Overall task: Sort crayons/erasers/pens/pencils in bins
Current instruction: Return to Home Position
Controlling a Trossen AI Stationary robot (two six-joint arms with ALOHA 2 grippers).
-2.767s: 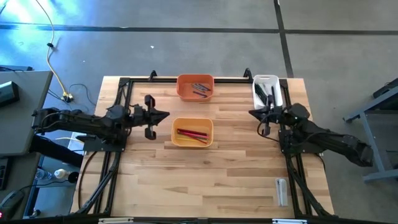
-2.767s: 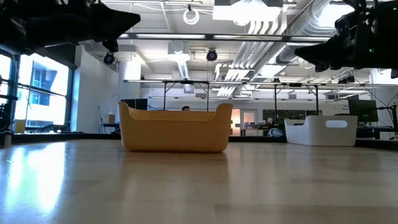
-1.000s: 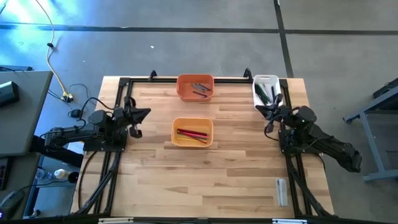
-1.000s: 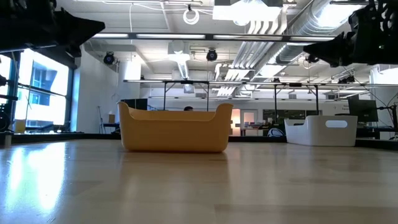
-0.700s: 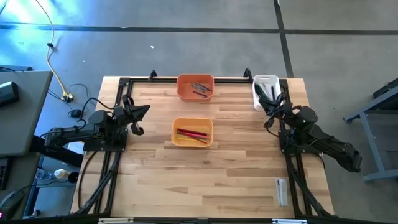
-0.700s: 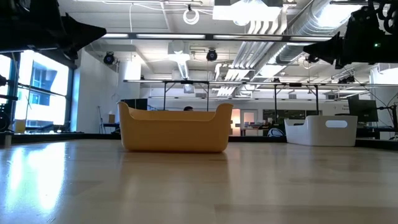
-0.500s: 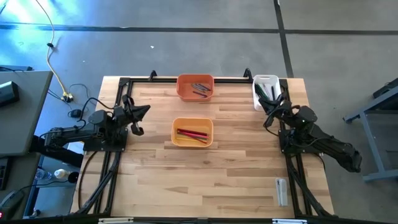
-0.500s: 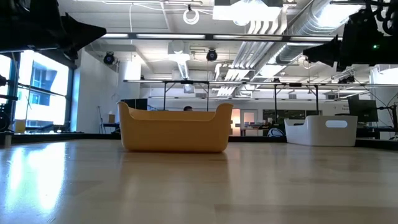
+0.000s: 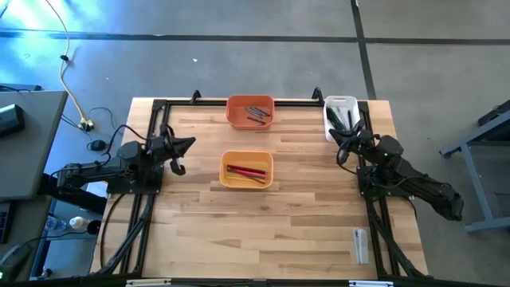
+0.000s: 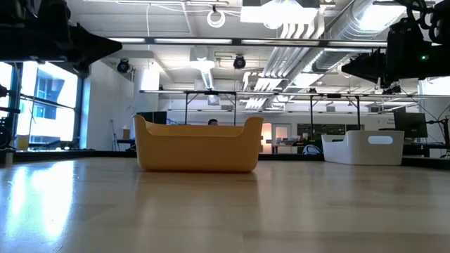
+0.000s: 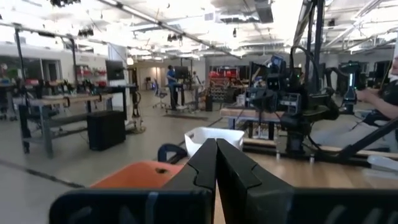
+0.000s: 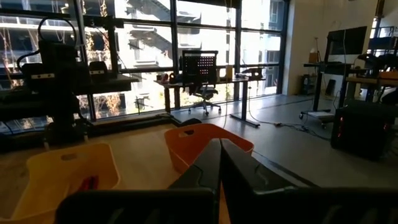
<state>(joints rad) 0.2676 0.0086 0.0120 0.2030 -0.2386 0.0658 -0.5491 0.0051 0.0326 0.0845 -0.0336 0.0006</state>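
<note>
Three bins stand on the wooden table. The orange bin (image 9: 250, 112) at the far edge holds several thin sticks (image 9: 256, 113). The yellow-orange bin (image 9: 247, 169) at mid-table holds red sticks (image 9: 245, 171). The white bin (image 9: 342, 116) at the far right holds dark sticks (image 9: 346, 119). My left gripper (image 9: 191, 142) is shut and empty, drawn back at the table's left edge and raised above it. My right gripper (image 9: 333, 132) is shut and empty too, raised just beside the white bin's near end.
Black frame rails (image 9: 151, 199) run along the table's left, right and far edges. A small pale object (image 9: 361, 245) lies near the right front corner. Bare wood (image 9: 255, 231) stretches across the near half of the table.
Both grippers have moved sideways and stayed shut. In the low view both have tipped down a little toward level. My right gripper's tip has also swung slightly toward the white bin. The bins and sticks have not moved.
</note>
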